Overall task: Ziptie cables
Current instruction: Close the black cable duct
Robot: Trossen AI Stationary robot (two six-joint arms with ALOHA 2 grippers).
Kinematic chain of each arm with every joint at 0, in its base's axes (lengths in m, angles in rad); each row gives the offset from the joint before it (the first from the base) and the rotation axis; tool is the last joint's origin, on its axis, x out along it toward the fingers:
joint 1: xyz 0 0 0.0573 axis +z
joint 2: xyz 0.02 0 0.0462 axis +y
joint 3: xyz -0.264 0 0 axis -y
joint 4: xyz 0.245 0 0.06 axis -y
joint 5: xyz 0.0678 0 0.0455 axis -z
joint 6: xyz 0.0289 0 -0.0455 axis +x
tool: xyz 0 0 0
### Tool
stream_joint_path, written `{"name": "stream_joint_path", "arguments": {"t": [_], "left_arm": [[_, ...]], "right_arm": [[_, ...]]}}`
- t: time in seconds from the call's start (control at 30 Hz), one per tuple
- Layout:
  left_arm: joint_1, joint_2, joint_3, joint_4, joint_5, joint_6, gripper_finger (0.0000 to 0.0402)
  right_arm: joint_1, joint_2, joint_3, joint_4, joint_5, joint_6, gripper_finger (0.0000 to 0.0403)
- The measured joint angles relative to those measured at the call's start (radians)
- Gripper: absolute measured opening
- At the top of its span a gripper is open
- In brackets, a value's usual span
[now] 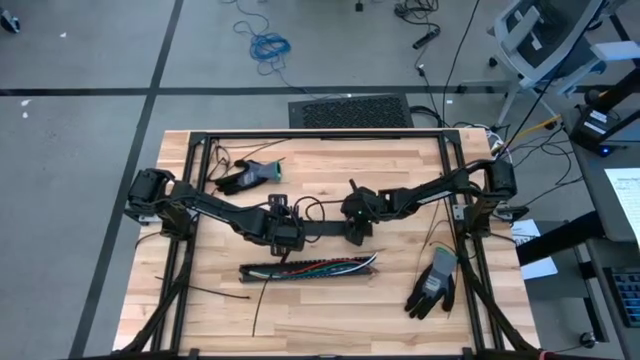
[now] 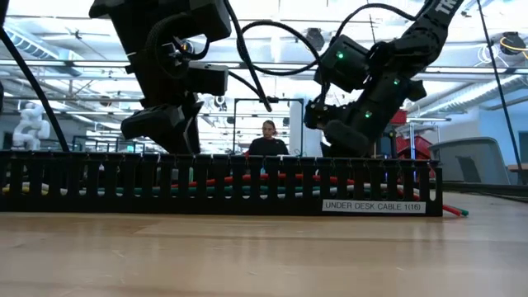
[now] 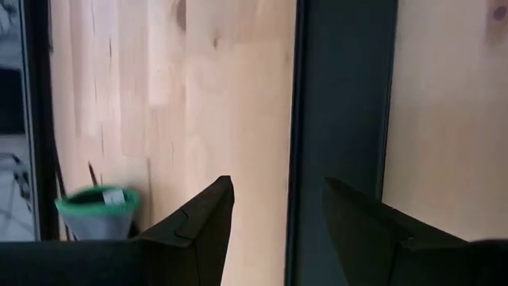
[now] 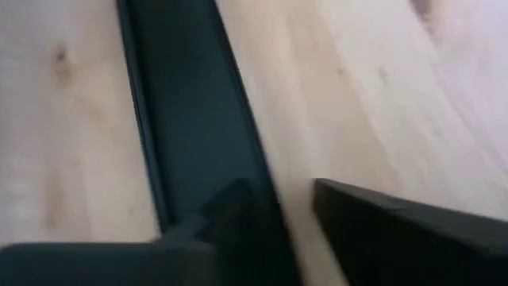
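Observation:
The cables (image 1: pixel 325 266) lie in a long black slotted duct (image 1: pixel 305 270) toward the table's near side. In the low view, red and green wires (image 2: pixel 247 178) show through the duct's slots (image 2: pixel 165 186). Beyond the duct, a flat dark strip (image 1: pixel 322 232) lies on the wood between my two grippers. My left gripper (image 1: pixel 288 240) stands open at the strip's left end, with the strip (image 3: pixel 341 95) running on past its fingers (image 3: pixel 278 183). My right gripper (image 1: pixel 355 236) stands open at the strip's right end (image 4: pixel 186 95), and its own view (image 4: pixel 278 191) is blurred. My left gripper slants down over the left end of the dark strip (image 3: pixel 305 238), which partly shows in the gap between the fingers; I cannot tell whether they touch it. My right gripper slants down beside the strip's right end (image 4: pixel 238 171); blur hides whether a finger touches it.
One work glove (image 1: pixel 250 175) lies at the far left, another (image 1: pixel 432 285) at the near right. Loose black zip ties (image 1: pixel 215 293) lie near the front left. A black frame (image 1: pixel 320 136) rims the table. A person (image 2: pixel 269 140) is in the room behind.

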Motion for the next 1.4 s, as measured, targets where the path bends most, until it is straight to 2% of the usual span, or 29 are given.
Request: {"name": "stream_joint_path", "arguments": {"t": [0.1,0.2,0.43,0.6,0.73,0.8,0.93,1.17,1.3,1.4], "left_arm": [[-0.003,0.0,0.0,-0.046,0.007,-0.062,0.0192],[-0.011,-0.001,0.0,-0.131,0.011,-0.148,0.0192],[-0.046,-0.092,0.0,-0.301,-0.017,-0.328,0.0192],[-0.08,-0.253,-0.001,-0.396,-0.154,-0.552,0.0192],[-0.117,-0.403,-0.001,-0.43,-0.272,-0.703,0.0192],[-0.123,-0.466,-0.001,-0.415,-0.312,-0.74,0.0192],[-0.133,-0.547,0.0,-0.393,-0.328,-0.744,0.0192],[-0.2,-0.528,-0.069,-0.194,-0.352,-0.744,0.0192],[-0.273,-0.468,-0.157,-0.079,-0.256,-0.756,0.0192],[-0.308,-0.39,-0.18,-0.062,-0.179,-0.842,0.0192]], "right_arm": [[0.007,0.0,0.0,0.0,-0.022,0.039,0.0034],[0.009,0.0,0.0,0.003,-0.076,0.074,0.0008],[-0.015,0.006,-0.001,0.026,-0.233,0.081,0.0002],[-0.071,-0.224,-0.035,-0.204,-0.294,0.189,0.0],[-0.121,-0.367,-0.021,-0.169,-0.285,0.259,0.0],[-0.134,-0.407,-0.025,-0.139,-0.318,0.29,0.0],[-0.157,-0.474,-0.021,-0.031,-0.364,0.4,0.0001],[-0.152,-0.513,-0.019,0.103,-0.375,0.522,0.0002],[-0.154,-0.511,-0.021,0.1,-0.366,0.518,0.0001],[-0.156,-0.512,-0.02,0.077,-0.366,0.485,0.0001]]}}
